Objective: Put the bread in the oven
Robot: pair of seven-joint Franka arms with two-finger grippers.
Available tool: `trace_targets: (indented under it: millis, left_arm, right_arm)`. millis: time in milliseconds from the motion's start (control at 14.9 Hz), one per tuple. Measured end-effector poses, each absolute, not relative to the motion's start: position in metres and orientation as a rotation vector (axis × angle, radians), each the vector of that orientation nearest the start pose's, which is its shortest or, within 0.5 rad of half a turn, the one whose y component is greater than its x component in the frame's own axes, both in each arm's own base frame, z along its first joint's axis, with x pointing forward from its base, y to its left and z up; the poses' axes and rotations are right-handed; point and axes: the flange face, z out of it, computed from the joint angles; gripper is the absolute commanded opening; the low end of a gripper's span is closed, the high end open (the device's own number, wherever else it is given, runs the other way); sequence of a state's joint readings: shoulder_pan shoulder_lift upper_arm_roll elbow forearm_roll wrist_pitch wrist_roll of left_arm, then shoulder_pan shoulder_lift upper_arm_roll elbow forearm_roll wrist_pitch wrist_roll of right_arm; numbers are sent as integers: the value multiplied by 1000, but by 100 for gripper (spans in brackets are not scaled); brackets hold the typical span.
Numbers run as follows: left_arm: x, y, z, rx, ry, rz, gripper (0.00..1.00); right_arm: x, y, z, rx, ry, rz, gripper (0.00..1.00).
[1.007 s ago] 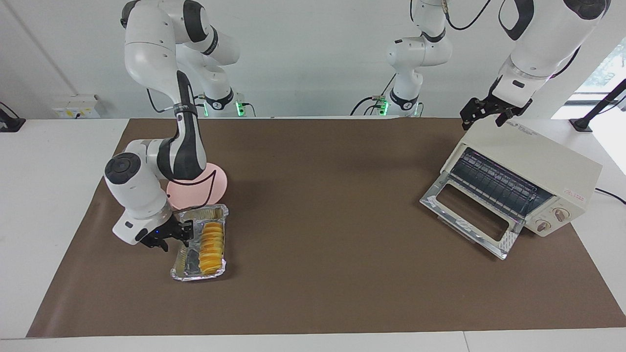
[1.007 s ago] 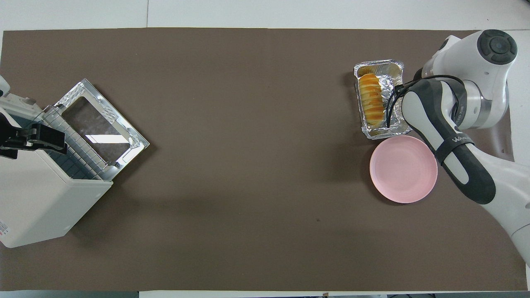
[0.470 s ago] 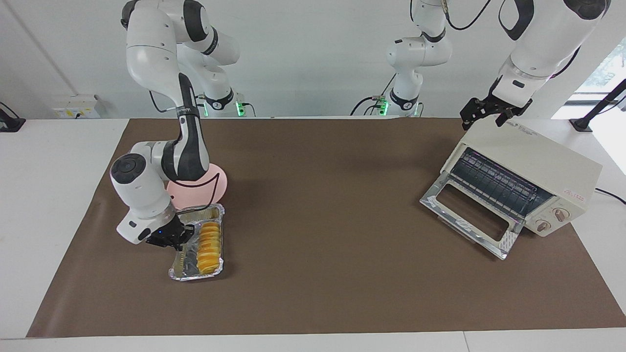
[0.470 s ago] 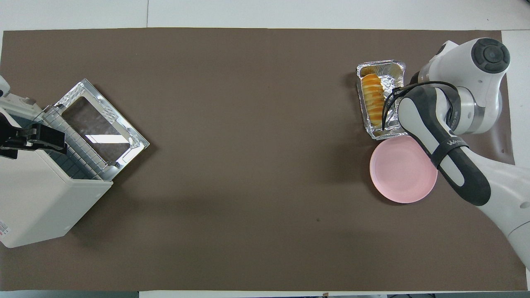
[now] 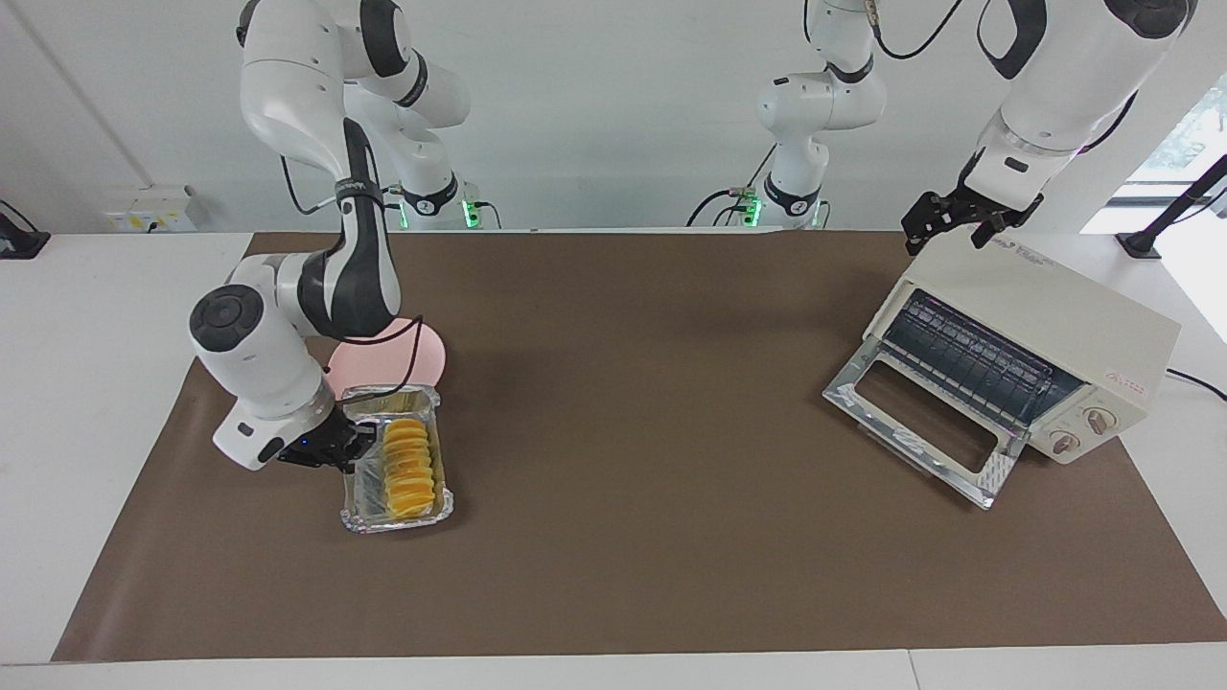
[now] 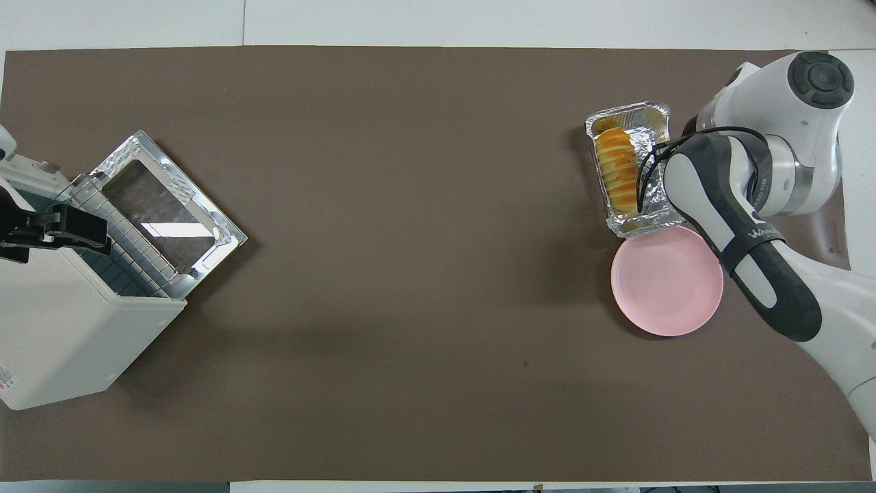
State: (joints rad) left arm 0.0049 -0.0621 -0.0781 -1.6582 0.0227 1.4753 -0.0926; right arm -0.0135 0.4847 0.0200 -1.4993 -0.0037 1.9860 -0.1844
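Right arm comes down in a deep bend from its base: forearm dropping steeply toward the bench (image 5: 671, 575), wrist folded over so the right tool (image 5: 353, 450) points straight down, low at the rim of the foil tray (image 5: 357, 498). Its fingers are pinched tight on the tray's long edge, the one toward the right arm's end of the bench. From overhead the forearm covers that edge of the tray (image 6: 660, 109), and the tool itself is hidden under the arm.

The bread (image 5: 409, 467) lies lengthwise inside the tray, ridged and golden, not touched by the tool; overhead, the bread (image 6: 617, 168) sits along the tray's other long side, away from the arm. The tray's nearer end is right up against the pink plate (image 5: 427, 356), which lies just nearer to the robots.

Over at the left arm's end, the oven (image 5: 1054, 321) stands with its glass door (image 5: 920, 422) dropped flat on the brown mat and the wire rack showing. The left arm waits, its left tool (image 5: 951, 228) hanging over the oven's top corner, fingers spread wide, holding nothing.
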Motion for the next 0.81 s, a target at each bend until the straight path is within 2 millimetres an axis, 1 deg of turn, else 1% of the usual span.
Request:
trace_targets:
  millis: [67,134,201,269,403,470,604,672,806]
  left_arm:
    - [522,-37,609,-3099,-32,183,100]
    - [522,-37,609,-3099,-32,183,100]
    - [522,-37,609,-3099,-32,183,100]
    - [522,-37,609,-3099,-32,183,100]
    - [522,-37,609,-3099,-32,183,100]
    - [522,-37,609,-3099,-32,183,100]
    - [522,-37,609,-3099,-32,183,100]
    - [522,-37,609,-3099,-32,183,100]
    - [522,-37,609,-3099,-32,183,100]
  right_arm:
    - [693,10,407,-3098,-295,12,0]
    - [690,24,426,-3077,-295,23,0]
    - [686,41,444,-3064,-283,28,0]
    - [680,64,460,-3054,-264,38,0]
    - [662,125,481,-3048,-218,64,0]
    - [653,158,488,-3044,-201,63,0]
    - [635,223,492,-3037,-159,62,0]
    - [627,249,491,-3037,-136,58,0]
    - [612,293,484,-3037,-90,53,0]
